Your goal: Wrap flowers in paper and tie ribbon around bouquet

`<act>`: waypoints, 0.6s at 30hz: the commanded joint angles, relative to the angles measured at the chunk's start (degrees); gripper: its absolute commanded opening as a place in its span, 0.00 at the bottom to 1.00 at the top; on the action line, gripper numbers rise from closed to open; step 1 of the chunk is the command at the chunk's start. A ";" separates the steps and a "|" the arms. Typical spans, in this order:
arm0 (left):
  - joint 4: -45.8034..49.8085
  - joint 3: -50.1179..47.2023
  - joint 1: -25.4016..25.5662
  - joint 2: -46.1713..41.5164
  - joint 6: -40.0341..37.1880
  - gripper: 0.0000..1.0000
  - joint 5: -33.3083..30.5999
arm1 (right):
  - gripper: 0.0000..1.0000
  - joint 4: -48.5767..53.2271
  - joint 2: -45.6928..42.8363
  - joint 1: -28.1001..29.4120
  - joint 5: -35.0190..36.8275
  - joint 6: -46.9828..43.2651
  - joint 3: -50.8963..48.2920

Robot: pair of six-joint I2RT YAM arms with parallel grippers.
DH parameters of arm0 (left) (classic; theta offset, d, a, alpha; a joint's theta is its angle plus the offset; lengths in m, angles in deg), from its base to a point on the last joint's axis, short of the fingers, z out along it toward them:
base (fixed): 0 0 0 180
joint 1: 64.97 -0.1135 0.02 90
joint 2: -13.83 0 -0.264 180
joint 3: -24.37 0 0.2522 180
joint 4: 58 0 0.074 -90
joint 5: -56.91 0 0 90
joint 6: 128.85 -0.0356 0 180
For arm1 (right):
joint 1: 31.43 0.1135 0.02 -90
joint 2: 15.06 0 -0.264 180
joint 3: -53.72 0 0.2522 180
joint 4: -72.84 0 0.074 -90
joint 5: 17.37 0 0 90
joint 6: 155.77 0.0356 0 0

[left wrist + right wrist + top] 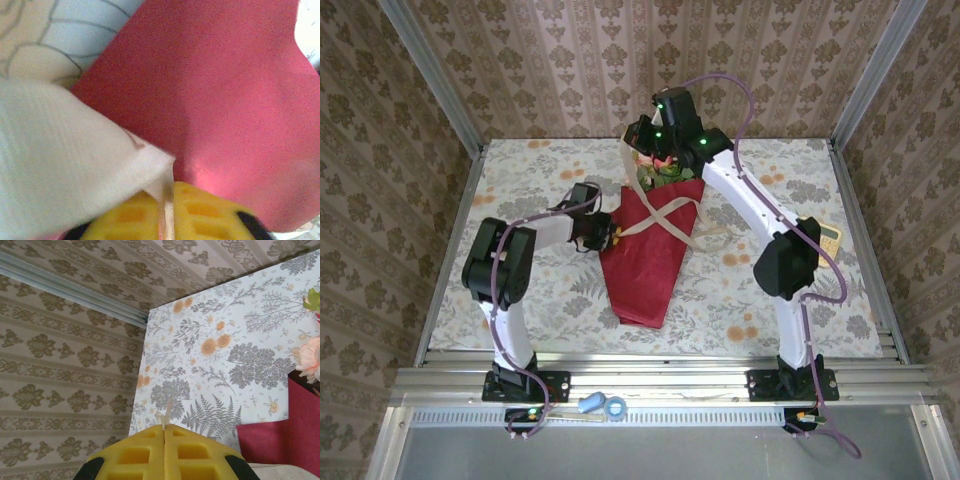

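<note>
Pinching one end of the ribbon with left gripper just beside the bouquet lying on the table, the other end with right gripper past the flowers, seemingly to tension the crossed wrap for knotting.

I see the bouquet lying on the middle of the table, tip toward the arm bases, flowers at the far end. The ribbon crosses over it. The left gripper sits at its left edge, the right gripper behind the flowers.
</note>
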 commanded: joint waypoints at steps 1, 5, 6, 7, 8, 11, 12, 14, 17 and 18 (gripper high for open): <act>0.23 -0.87 0.51 -2.70 -0.35 0.00 -0.54 | 0.00 -0.30 3.90 -1.35 -2.81 -0.86 2.55; 1.35 -2.70 1.10 -7.65 -2.56 0.00 -1.96 | 0.00 3.40 7.31 -1.37 -4.16 -3.30 4.23; 1.72 -2.93 1.33 -8.63 -3.06 0.00 -1.97 | 0.00 3.53 7.67 -1.36 -4.41 -3.31 3.98; 2.09 -3.30 1.68 -9.89 -3.56 0.00 -1.90 | 0.00 3.67 8.25 -1.22 -4.80 -3.29 3.46; 2.16 -3.58 1.88 -10.67 -4.10 0.00 -1.73 | 0.00 3.73 8.80 -1.08 -5.21 -3.38 3.34; 2.15 -4.66 2.63 -13.26 -5.70 0.00 -1.13 | 0.00 6.93 11.31 -0.10 -6.73 -4.53 3.38; 2.18 -5.17 2.73 -14.10 -6.04 0.00 -1.25 | 0.00 7.90 12.26 0.39 -7.60 -5.07 3.41; 1.41 -6.35 2.80 -14.90 -6.38 0.00 -1.13 | 0.00 10.16 14.00 1.18 -9.05 -6.34 3.25; -0.19 -7.32 2.68 -15.17 -6.77 0.00 -0.91 | 0.00 14.80 15.83 2.28 -10.41 -9.14 2.93; -0.50 -7.33 2.68 -15.32 -7.15 0.00 -1.04 | 0.00 16.53 16.27 2.39 -10.75 -10.13 2.42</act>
